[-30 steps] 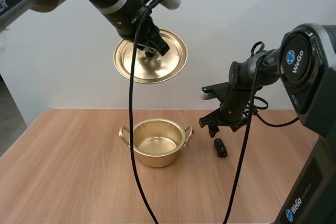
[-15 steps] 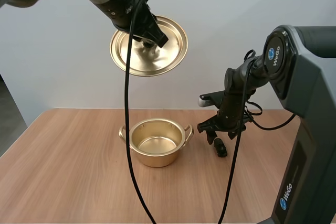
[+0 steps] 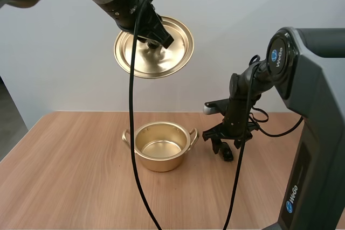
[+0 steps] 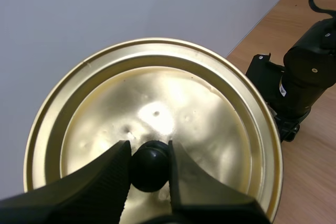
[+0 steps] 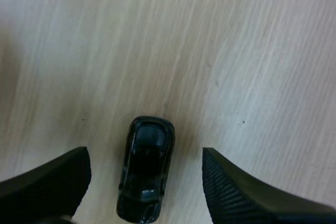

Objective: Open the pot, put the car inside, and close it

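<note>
A gold pot [image 3: 160,146] stands open on the wooden table, nothing inside it. High above it my left gripper [image 3: 155,39] holds the gold lid [image 3: 154,47] tilted, its fingers [image 4: 113,174] shut on the black knob [image 4: 149,163]. A small black toy car [image 3: 228,154] lies on the table to the right of the pot. My right gripper [image 3: 221,143] hangs open just above the car. In the right wrist view the car [image 5: 146,176] lies between the two spread fingers [image 5: 236,190], apart from both.
The pot's two handles [image 3: 193,136] stick out to its sides. The wooden table [image 3: 70,176] stretches bare to the left and front. A white wall stands behind.
My right gripper has come down and toward the car, and now straddles it from above. The left gripper with the lid rose slightly a second ago and has since held still.
</note>
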You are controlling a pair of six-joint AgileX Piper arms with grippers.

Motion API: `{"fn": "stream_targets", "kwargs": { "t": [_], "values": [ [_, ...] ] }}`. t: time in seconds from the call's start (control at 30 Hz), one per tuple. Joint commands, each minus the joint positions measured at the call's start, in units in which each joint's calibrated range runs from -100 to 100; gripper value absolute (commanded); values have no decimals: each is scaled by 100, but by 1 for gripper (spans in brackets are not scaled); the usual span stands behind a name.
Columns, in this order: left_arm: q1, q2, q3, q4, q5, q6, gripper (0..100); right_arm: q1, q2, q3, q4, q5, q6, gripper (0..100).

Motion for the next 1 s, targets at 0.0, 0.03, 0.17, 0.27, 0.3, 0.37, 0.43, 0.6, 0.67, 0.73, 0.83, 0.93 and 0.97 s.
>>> {"fn": "stream_targets", "kwargs": {
  "t": [0.0,0.03,0.17,0.27,0.3,0.37,0.43,0.6,0.67,0.73,0.83,0.93,0.97],
  "values": [
    [0,-10,1,0,1,-2,0,-2,26,-10,4,-64,6,100],
    [0,-24,1,0,-24,-2,0,-2,26,-10,4,-62,6,100],
    [0,-60,1,0,-95,-2,0,-2,26,-10,4,-39,6,93],
    [0,-65,1,0,-106,-2,0,-2,26,-10,4,4,6,84],
    [0,-65,1,0,-123,-2,0,-2,26,-10,4,24,14,72],
    [0,-65,1,0,-123,-2,0,-2,26,-10,4,24,58,55],
    [0,-65,1,0,-123,-2,0,-2,26,-10,4,24,86,38],
    [0,-65,1,0,-123,-2,0,-2,26,-10,4,24,86,29],
    [0,-65,1,0,-123,-2,0,-2,26,-10,4,24,86,29],
    [0,-65,1,0,-141,-2,0,-2,26,-10,4,103,86,29],
    [0,-102,1,0,-299,-20,0,-2,-141,-27,-7,120,86,29],
    [0,-178,-81,0,-407,-99,0,-2,-474,-318,-7,484,86,29],
    [0,-209,-146,0,-383,-110,0,-2,-615,-444,-7,634,86,29]
  ]
}}
